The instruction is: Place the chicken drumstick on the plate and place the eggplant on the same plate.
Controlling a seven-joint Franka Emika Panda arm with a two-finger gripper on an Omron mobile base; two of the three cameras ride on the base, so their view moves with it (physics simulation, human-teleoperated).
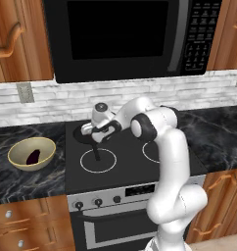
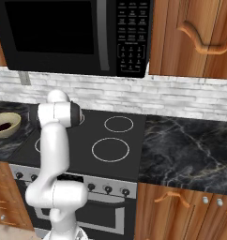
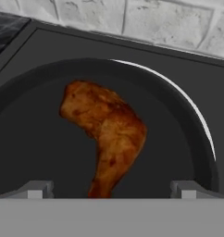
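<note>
With the end effector (image 3: pixel 111 190) held wide open above the chicken drumstick (image 3: pixel 106 134), which lies in the black frying pan (image 3: pixel 188 139) at the stove's back-left corner, a grasp across the narrow shank is best made.

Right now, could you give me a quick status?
Gripper open above frying pan. Chicken drumstick lies in pan, ungrasped. Eggplant in bowl.

Your arm (image 1: pixel 172 162) is rising from the lower right of the left base view, standing upright, then bending at its dark elbow and reaching away and to the left. Its wrist is tipping the pincer (image 1: pixel 93 131) forward and down. In the hand view the pincer (image 3: pixel 112 190) is holding its jaws wide apart, and its two fingertips (image 3: pixel 34 190) are gripping nothing.
</note>
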